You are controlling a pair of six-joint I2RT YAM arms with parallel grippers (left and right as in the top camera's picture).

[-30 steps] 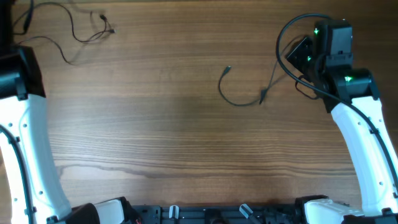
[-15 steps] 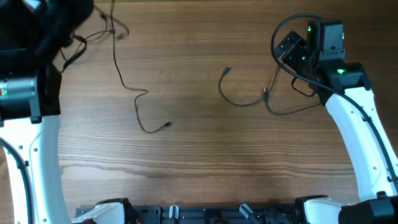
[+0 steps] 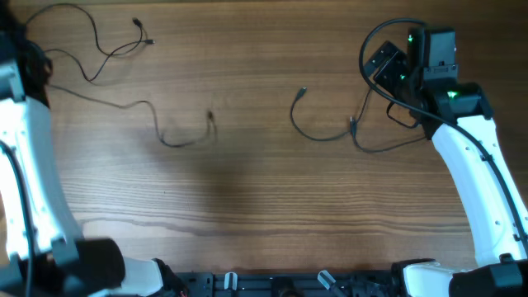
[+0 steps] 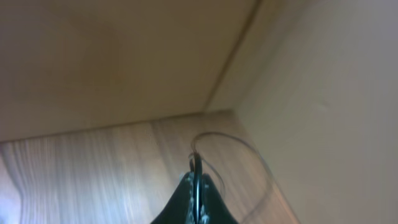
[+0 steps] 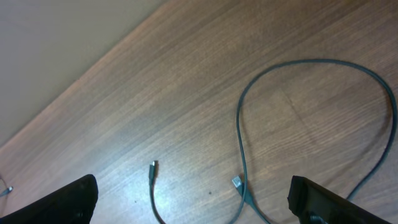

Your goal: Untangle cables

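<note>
So the cables [image 3: 318, 138] aren't clumped up at all, they lie as loose black cords over the far half of the table [image 3: 247, 214].

First cord [image 3: 99, 48] wanders around the far left corner. Second cord [image 3: 175, 143] comes out from beside the left arm [image 3: 33, 165], runs toward the middle, dips into a shallow U and ends with its plug tipped up. Third cord [image 3: 293, 120] sits right of centre, well apart from the other two. It starts at a small plug, hooks round, then trails off toward the right arm [image 3: 470, 181]. From the right wrist you can see it swing into one big open loop [image 5: 311, 60], with a plug lying just beside its own run.

Left gripper [image 4: 196, 186]: fingers pressed together and pinching a thin cord that arcs out of the tips to the right. The wrist view is blurry, and overhead the gripper is mostly lost at the left edge, so I can't tell which of the two left cords it has.

Right gripper [image 5: 193, 202]: fingers [image 5: 71, 199] spread wide, nothing between them — it just hangs over the third cord's plugs.
</note>
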